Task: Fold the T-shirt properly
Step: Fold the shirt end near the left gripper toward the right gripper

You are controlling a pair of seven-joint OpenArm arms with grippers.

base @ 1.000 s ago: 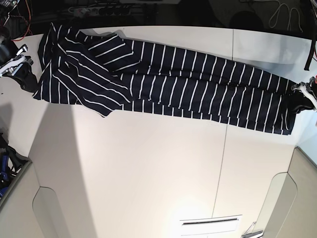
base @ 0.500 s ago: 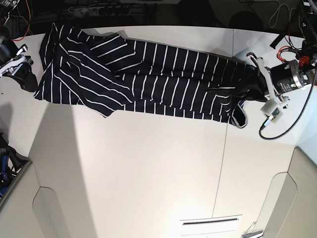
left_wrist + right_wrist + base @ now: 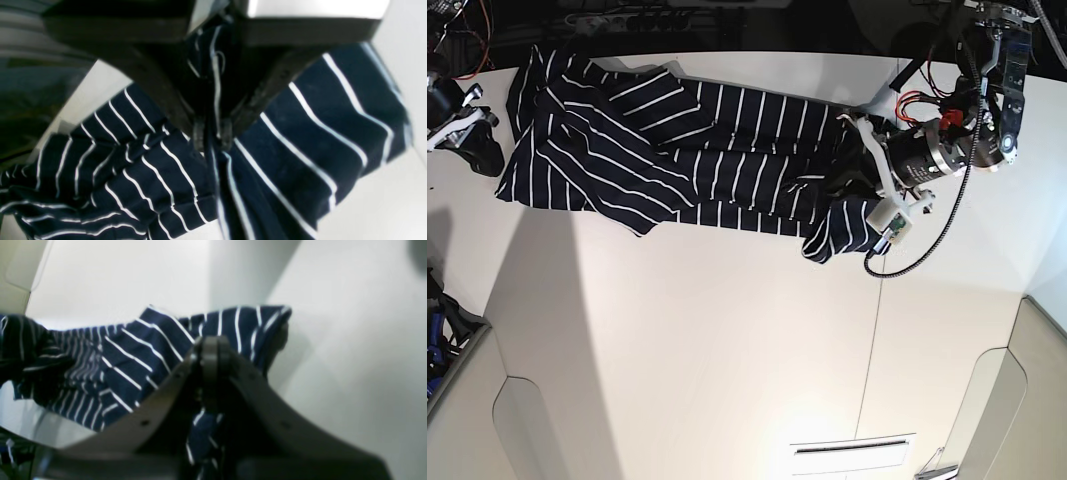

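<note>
- A white table (image 3: pixel 727 330) fills the base view, its far edge meeting a dark strip where cables (image 3: pixel 617 18) lie; a seam runs down the right part of the top
- The shirt (image 3: pixel 677 150) lies along the far side of the table as a long dark band with thin white stripes, already doubled lengthwise
- A second ago that band ran nearly to the right edge of the base view; now its right end has been carried in toward the middle and hangs bunched below the left gripper (image 3: pixel 852 165), a loose lobe drooping to the table
- The left gripper (image 3: pixel 211 133) is closed tight on a gathered pleat of the cloth, the fabric pinched between the two dark fingertips with more of it spilling below
- The right gripper (image 3: pixel 210 350) has its tips pressed together with striped cloth behind and beneath them; it hovers beside the other end, closed on nothing
- In the base view the right gripper (image 3: pixel 472 135) has stayed at the band's left end throughout, waiting just off the cloth
- Judged from this, the crosswise fold is under way: the carried end must travel further left and be laid flat over the half lying free on the table
- The sagging lobe could crease or land askew unless the cloth is kept taut
</note>
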